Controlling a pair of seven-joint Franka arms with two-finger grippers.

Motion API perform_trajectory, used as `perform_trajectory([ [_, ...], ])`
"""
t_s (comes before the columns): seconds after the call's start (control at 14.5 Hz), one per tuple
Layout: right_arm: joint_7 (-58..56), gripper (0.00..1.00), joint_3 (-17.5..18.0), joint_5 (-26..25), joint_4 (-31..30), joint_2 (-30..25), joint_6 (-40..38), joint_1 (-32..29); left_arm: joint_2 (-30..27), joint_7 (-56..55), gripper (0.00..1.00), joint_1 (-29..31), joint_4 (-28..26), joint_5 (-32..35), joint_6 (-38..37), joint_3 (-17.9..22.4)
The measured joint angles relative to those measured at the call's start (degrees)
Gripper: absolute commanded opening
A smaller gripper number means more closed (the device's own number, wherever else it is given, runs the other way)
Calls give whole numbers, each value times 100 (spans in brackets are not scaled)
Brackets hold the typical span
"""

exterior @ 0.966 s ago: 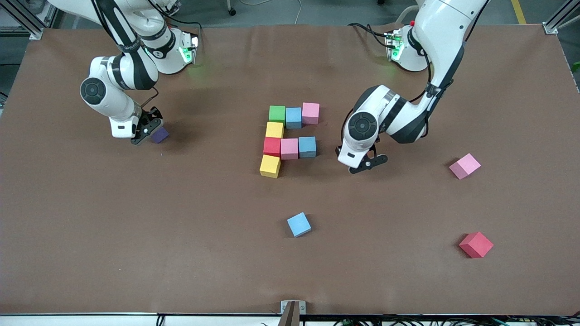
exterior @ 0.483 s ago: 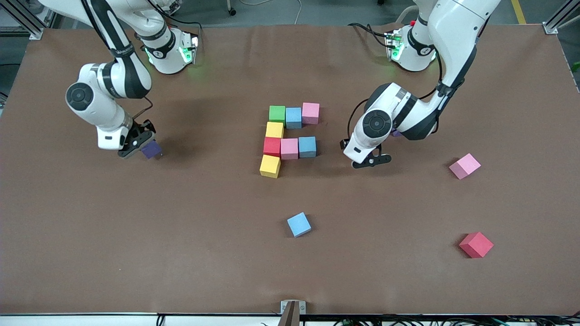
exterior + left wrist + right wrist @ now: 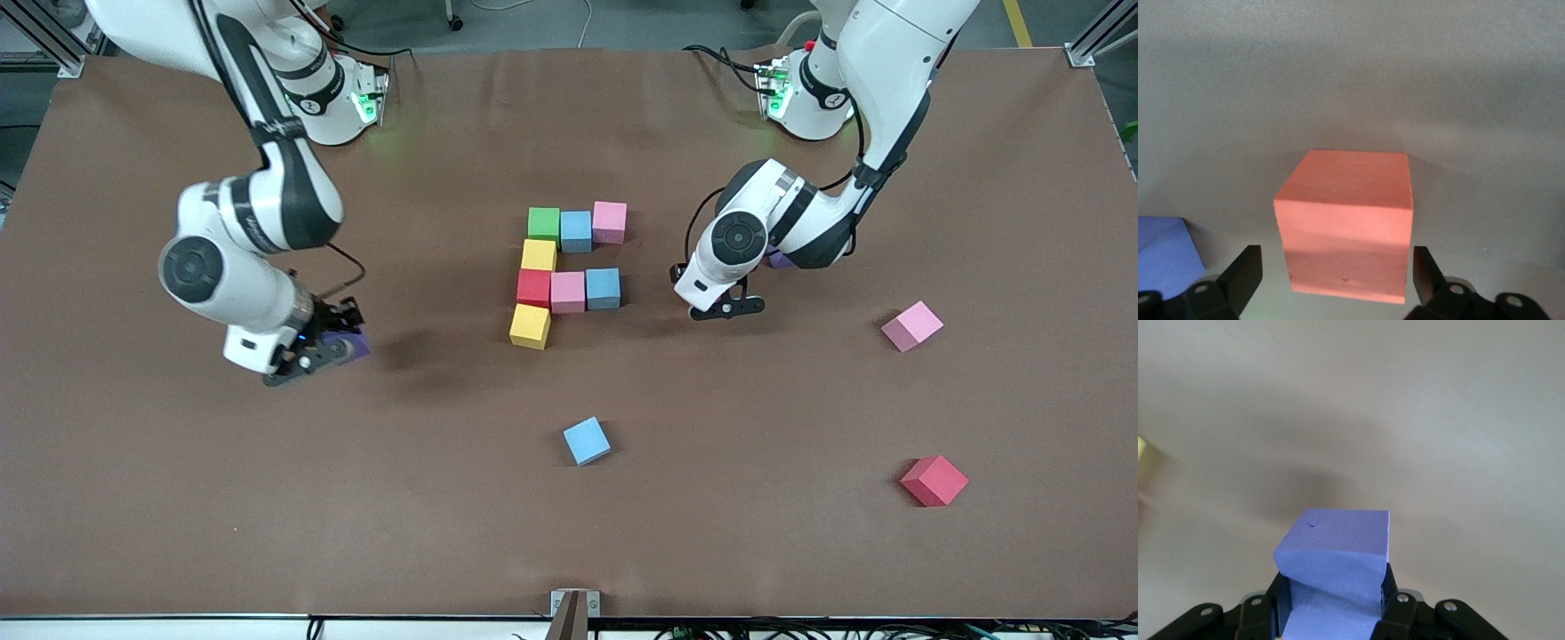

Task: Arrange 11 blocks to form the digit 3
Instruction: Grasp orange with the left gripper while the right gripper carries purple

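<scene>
The part-built digit 3 is several touching blocks at mid-table: green, blue, pink, yellow, red, pink, blue, yellow. My right gripper is shut on a purple block, above the table toward the right arm's end; it also shows in the right wrist view. My left gripper is open beside the figure. In the left wrist view an orange block sits between its spread fingers, with gaps on both sides. That orange block is hidden in the front view.
Loose blocks lie on the brown table: blue nearer the front camera than the figure, pink and red toward the left arm's end. Another purple block peeks out under the left arm and shows in the left wrist view.
My right gripper has carried the purple block toward the front camera and toward the figure. My left gripper has shifted slightly and stays open.
</scene>
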Motion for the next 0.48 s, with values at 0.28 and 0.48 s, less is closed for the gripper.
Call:
perform_trajectory([
  [0.28, 1087, 30, 5, 168, 1228, 1044, -288, 518, 1, -199, 24, 167, 1, 0, 378, 16],
  [0.48, 1942, 30, 1, 558, 2004, 1588, -541, 554, 4, -549, 15, 281, 72, -12, 489, 17],
])
